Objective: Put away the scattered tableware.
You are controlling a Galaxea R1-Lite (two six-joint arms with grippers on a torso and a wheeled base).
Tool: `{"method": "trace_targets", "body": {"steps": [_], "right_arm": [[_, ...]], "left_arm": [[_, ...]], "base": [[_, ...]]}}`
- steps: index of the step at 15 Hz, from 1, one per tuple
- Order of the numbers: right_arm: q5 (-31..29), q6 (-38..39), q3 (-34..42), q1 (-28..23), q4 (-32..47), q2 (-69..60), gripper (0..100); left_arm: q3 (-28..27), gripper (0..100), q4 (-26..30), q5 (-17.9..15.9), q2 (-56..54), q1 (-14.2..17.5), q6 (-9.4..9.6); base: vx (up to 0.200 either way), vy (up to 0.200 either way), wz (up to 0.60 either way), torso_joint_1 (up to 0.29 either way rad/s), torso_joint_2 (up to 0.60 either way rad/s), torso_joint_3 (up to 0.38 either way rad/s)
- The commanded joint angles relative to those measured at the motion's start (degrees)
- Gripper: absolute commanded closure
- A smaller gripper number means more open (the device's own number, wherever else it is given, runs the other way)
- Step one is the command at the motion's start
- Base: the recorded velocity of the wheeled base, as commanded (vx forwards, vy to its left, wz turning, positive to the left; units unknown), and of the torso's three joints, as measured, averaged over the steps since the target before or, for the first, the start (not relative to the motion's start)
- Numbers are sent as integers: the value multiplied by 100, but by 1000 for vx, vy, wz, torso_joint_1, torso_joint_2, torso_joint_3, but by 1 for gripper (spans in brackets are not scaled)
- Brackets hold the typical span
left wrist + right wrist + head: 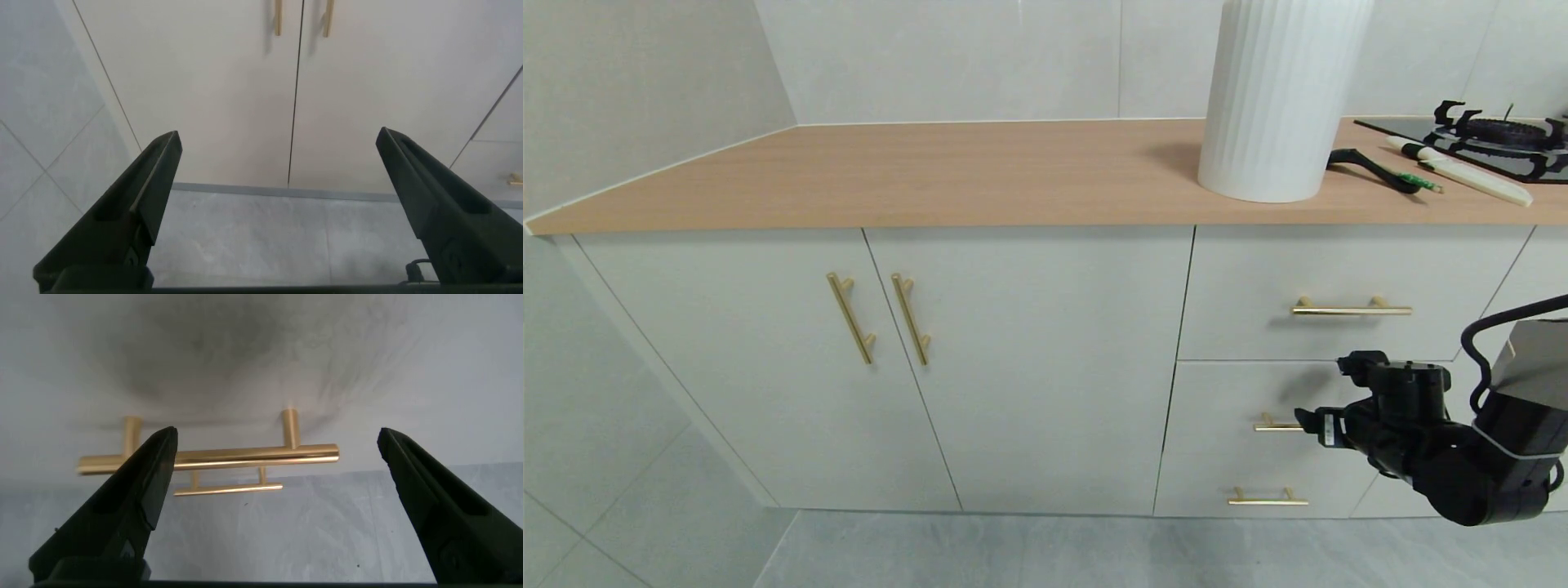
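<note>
— Right gripper [1327, 394], how does it stand?
— Fingers spread wide, holding nothing. It sits low in front of the stack of three drawers. The middle drawer's horizontal brass bar handle [211, 459] shows across the gap, beyond the fingertips. Left gripper [278, 135] is likewise spread and empty, facing the foot of the pale double cabinet doors [245, 90].
— And the tableware?
— Up on the wooden countertop [931, 175], near its right end, well above both grippers. I count two pieces: a black-handled utensil with a green end [1376, 170] and a long cream-white knife-shaped piece [1470, 175]. They lie side by side, close but apart.
— Around them?
— One tall white ribbed cylinder [1278, 98] stands just left of the black handle and hides its end. One black gas hob [1503, 135] is just behind the cream piece. Below are two doors with two upright brass handles [851, 317], and three drawers with three horizontal ones.
</note>
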Motion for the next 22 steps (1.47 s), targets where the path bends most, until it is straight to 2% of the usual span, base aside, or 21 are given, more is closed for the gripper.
{"method": "trace_targets", "body": {"steps": [1, 5, 8, 22], "right_arm": [[-24, -1, -83, -1, -24, 227, 0], [-182, 17, -215, -1, -68, 394, 0], [-296, -1, -285, -1, -490, 649, 0], [-323, -97, -92, -1, -429, 587, 0]], "left_arm": [[1, 0, -1, 2, 9, 2, -4], [1, 0, -1, 2, 9, 2, -4], [1, 0, -1, 2, 9, 2, -4], [1, 0, -1, 2, 9, 2, -4]], "base": [[0, 0, 0, 0, 0, 0], [0, 0, 0, 0, 0, 0], [0, 0, 0, 0, 0, 0], [0, 0, 0, 0, 0, 0]]}}
